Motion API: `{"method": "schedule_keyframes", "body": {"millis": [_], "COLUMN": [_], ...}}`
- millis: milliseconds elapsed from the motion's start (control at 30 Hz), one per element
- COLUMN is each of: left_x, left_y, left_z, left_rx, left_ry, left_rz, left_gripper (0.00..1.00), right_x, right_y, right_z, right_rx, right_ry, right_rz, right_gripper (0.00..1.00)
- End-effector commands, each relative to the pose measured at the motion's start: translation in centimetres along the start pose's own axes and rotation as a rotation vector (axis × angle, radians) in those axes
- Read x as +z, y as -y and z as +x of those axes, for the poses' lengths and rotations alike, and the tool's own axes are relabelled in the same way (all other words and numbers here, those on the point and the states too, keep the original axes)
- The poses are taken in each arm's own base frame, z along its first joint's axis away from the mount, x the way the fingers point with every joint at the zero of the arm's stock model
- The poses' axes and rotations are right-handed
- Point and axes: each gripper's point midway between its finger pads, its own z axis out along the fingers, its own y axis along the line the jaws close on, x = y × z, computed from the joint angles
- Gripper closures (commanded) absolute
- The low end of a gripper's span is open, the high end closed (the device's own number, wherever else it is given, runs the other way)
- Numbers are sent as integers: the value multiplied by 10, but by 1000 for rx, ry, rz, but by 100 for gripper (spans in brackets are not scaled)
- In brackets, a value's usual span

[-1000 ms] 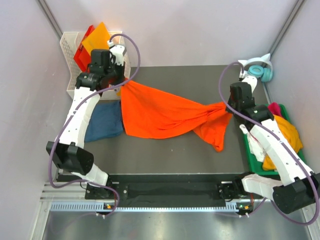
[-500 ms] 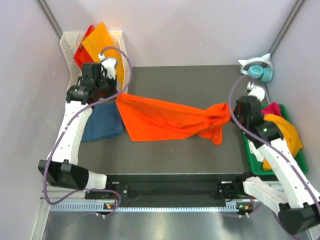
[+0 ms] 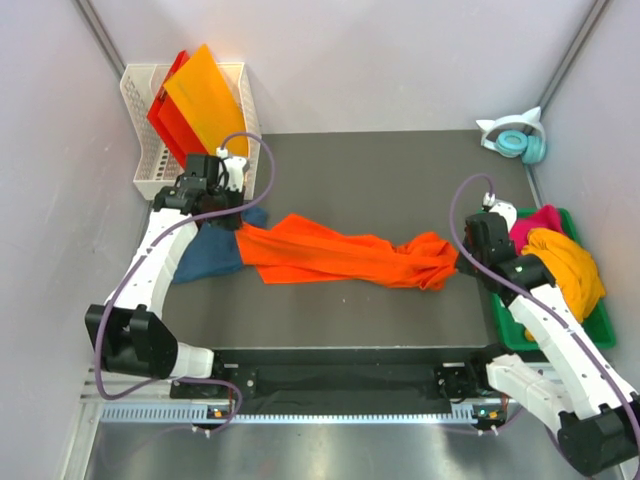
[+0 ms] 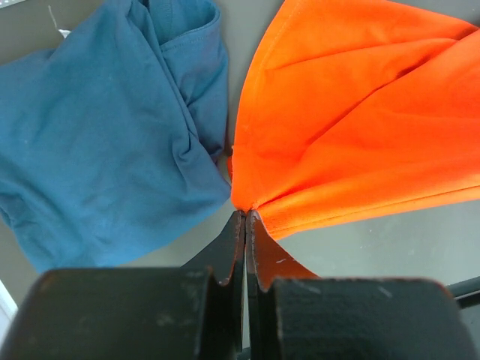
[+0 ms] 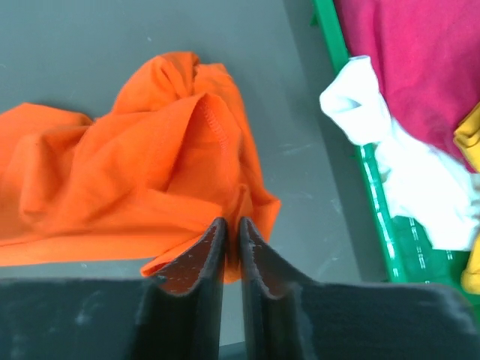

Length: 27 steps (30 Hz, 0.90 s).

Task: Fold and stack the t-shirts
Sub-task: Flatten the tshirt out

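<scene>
Slumped lower, orange t-shirt (image 3: 340, 258) lies soft, rope-bunched.

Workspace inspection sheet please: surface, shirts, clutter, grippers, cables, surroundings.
Surface: dark table, no spills seen.
Job's things: orange t-shirt bunched lengthwise mid-table; teal-blue t-shirt crumpled beside its left end; magenta shirt, yellow-orange shirt, white shirt heaped in green tray, right.
Clutter: white basket holding orange and red sheets, far left; headphones, far right.
Grippers: left gripper shut on orange t-shirt's left end; right gripper barely parted at its right end, cloth seen between.
Cables: purple cables loop off both arms, snagging nothing.
Surroundings: pale walls.
</scene>
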Motion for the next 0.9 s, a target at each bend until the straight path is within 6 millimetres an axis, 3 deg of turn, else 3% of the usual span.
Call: {"method": "schedule_keyframes", "body": {"millis": [0, 67, 233, 400, 533, 700, 867], "left_x": [10, 13, 21, 26, 27, 27, 35], "left_y": [-1, -2, -2, -2, -3, -8, -12], "left_z": [-5, -2, 3, 5, 3, -10, -41], "left_rx": [4, 2, 6, -2, 4, 8, -20], "left_ry": [20, 9, -5, -15, -11, 25, 64], "left_rz": [12, 10, 12, 17, 12, -13, -23], "left_gripper": [100, 100, 100, 100, 100, 100, 100], "right_x": [-4, -1, 6, 13, 17, 11, 13], "right_y": [-5, -6, -6, -9, 6, 23, 19], "right_z": [-17, -16, -7, 3, 19, 20, 15], "right_rx": [26, 26, 34, 77, 65, -154, -259], "right_ry": [38, 29, 6, -20, -92, -201, -260], "right_rz": [-8, -6, 0, -3, 92, 211, 211], "right_gripper": [81, 74, 67, 69, 73, 76, 73]}}
